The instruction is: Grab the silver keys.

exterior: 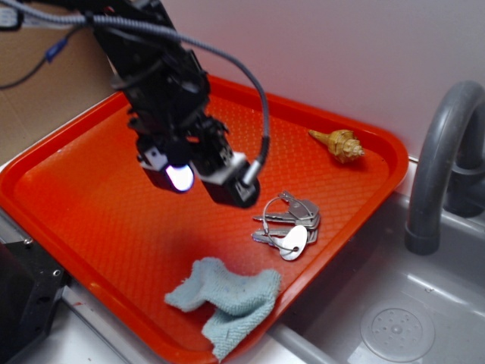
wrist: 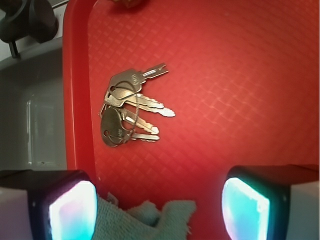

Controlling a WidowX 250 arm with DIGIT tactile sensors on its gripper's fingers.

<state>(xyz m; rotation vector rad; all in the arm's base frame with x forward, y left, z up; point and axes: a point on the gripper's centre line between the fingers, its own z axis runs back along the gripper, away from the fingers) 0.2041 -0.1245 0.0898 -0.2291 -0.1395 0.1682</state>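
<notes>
Red tray, outside view: we see the silver keys (exterior: 286,226) lying flat on the tray (exterior: 91,197), near its right rim beside the sink (exterior: 394,303).
Gripper, outside view: our gripper (exterior: 198,176) hangs above the tray, up and to the left of the keys and clear of them, holding nothing.
Neighbours, outside view: a blue cloth (exterior: 226,297) lies just below the keys; a shell (exterior: 339,144) sits well apart, toward the far corner.
Keys, wrist view: the keys (wrist: 129,107) lie ahead of the jaws and left of their midline, blades fanned to the right.
Jaws, wrist view: the gripper (wrist: 159,209) stands wide, both pads lit, nothing between them but cloth (wrist: 145,220) and tray.
Obstacles, our judgement: the tray rim (wrist: 75,100) runs close along the key heads and may crowd the left finger; the cloth lies short of the keys.
</notes>
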